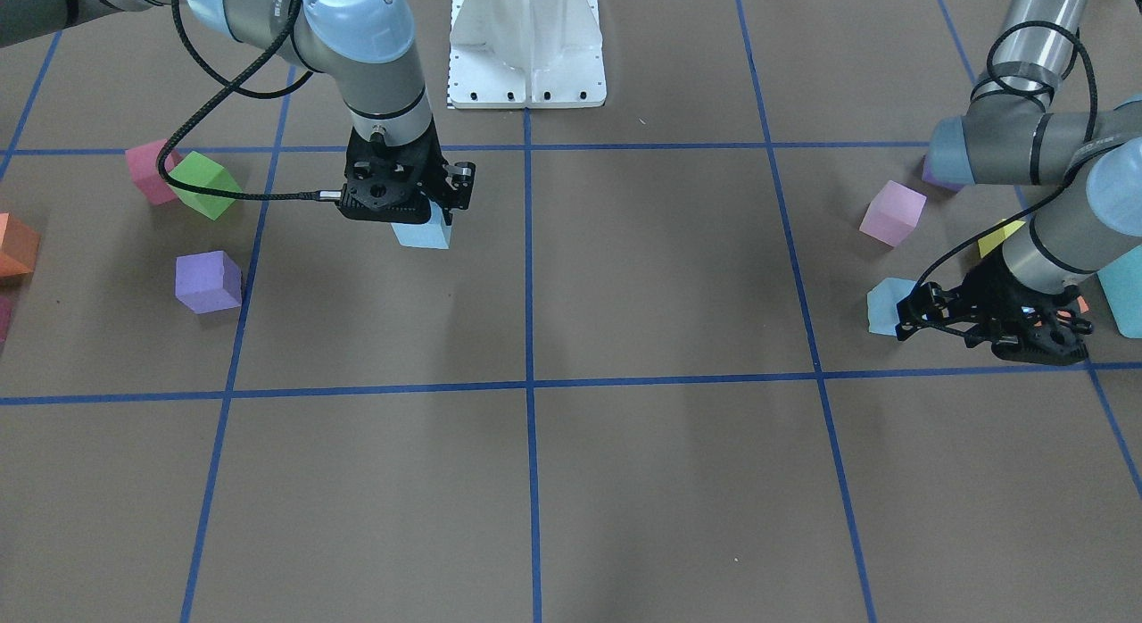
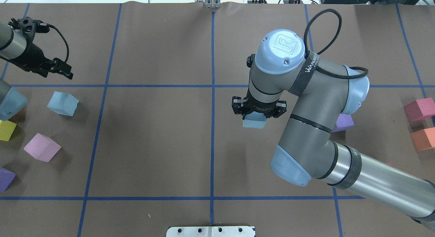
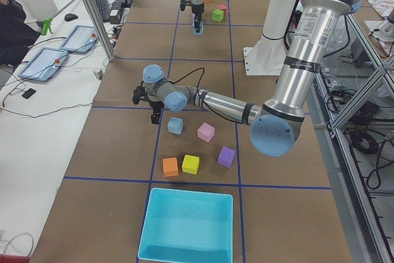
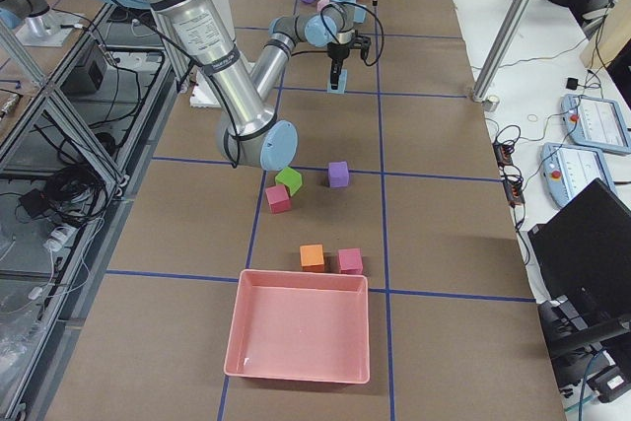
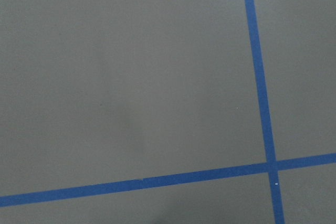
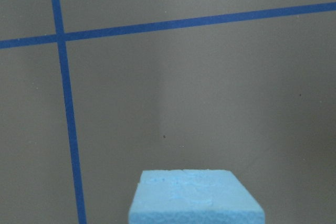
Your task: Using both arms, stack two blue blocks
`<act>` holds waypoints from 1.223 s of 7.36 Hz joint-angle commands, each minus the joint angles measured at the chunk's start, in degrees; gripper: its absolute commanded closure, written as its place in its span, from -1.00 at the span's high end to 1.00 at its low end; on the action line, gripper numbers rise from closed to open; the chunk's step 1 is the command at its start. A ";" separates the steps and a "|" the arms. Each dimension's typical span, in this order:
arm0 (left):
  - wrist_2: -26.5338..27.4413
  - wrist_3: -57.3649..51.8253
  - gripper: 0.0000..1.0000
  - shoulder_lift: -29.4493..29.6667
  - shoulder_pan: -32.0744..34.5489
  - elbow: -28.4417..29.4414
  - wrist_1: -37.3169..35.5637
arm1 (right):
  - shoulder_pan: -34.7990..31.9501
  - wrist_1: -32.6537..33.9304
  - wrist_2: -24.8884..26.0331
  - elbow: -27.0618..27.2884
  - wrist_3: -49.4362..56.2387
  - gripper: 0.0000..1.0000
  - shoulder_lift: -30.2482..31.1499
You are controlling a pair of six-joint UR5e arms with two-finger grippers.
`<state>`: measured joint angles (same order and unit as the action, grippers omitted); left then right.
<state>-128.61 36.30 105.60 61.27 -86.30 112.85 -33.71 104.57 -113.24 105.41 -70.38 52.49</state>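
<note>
Near the table's (image 2: 153,145) middle, right tool (image 2: 259,112) clamped on blue block (image 2: 254,123).

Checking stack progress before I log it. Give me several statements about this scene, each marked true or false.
1. A blue block sits right under the right end effector. True.
2. The two blue blocks are already stacked. False: the other blue block lies on the table, far off, near the left end effector.
3. The left wrist view shows a blue block. False: only bare table and blue tape.
4. A pink tray lies at the table's end on the robot's right. True.
</note>
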 commanded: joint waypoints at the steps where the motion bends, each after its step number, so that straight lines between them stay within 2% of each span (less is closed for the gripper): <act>1: 0.20 -0.35 0.96 -0.66 -0.98 -0.19 0.18 | 3.63 -3.12 3.61 -2.12 -2.89 0.17 0.25; 2: 1.94 -1.31 0.96 -0.66 -2.29 -0.19 0.18 | 4.60 -8.89 4.16 -5.27 -4.92 0.17 0.24; 3: 2.74 -1.32 0.96 -0.66 -3.60 -0.19 0.18 | 5.14 -11.12 4.16 -7.65 -5.81 0.17 -0.45; 5: 2.75 -1.32 0.96 -0.84 -3.62 -0.89 0.18 | 5.23 -11.32 4.16 -10.65 -5.82 0.17 -4.31; 7: 2.49 -1.40 0.96 -3.03 -3.71 -3.16 0.18 | 5.23 -11.41 4.16 -16.35 -5.73 0.17 -9.58; 8: 2.48 -1.40 0.96 -3.64 -3.62 -3.44 0.18 | 5.23 -11.93 4.34 -17.42 -5.47 0.17 -9.78; 9: 2.40 -1.40 0.96 -3.65 -3.62 -3.44 0.18 | 5.32 -15.24 4.86 -19.87 -5.55 0.17 -9.86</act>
<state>-126.12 34.90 102.34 57.64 -89.45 113.03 -28.44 92.00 -108.83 88.23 -75.97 43.20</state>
